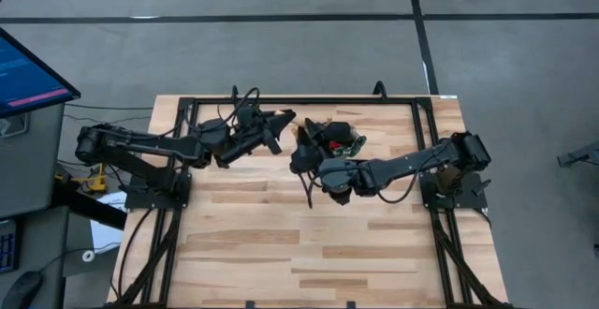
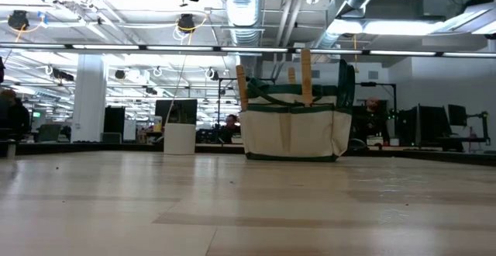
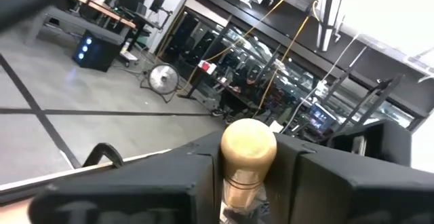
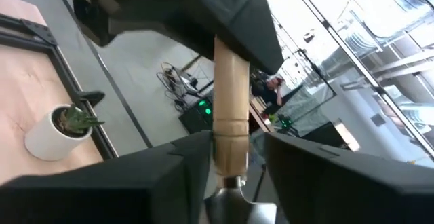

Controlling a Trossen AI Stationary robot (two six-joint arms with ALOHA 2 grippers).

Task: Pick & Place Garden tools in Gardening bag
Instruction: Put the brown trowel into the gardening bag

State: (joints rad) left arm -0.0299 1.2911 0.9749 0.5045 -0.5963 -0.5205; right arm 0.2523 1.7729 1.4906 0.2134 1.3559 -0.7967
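Observation:
The gardening bag (image 1: 339, 139) stands at the table's far middle. In the low view it (image 2: 294, 128) is cream with green trim, and three tan trowel handles (image 2: 307, 76) stick up out of it. My left gripper (image 1: 278, 125) is high above the table just left of the bag, shut on a trowel's wooden handle (image 3: 248, 149). My right gripper (image 1: 301, 152) is high at the bag's near left side, opening around the same trowel's handle (image 4: 229, 115). The blade partly shows. My left gripper pinches the wooden handle between its two fingers just below the rounded free end (image 3: 248, 142), which sticks out past the fingertips. The trowel is lifted clear of the table. The fingers hide part of the rest. My right gripper has the wooden handle between its two opening fingers at the end near the silver metal neck (image 4: 229, 159). The handle runs forward along the fingers and its far end goes behind a dark arm part. The trowel is lifted clear of the table.
A small white pot with a green plant (image 4: 57, 132) stands on the table left of the bag and also shows in the low view (image 2: 180, 138). A black frame (image 1: 309, 100) runs along the table's far edge. The near half of the wooden table (image 1: 309, 253) is bare.

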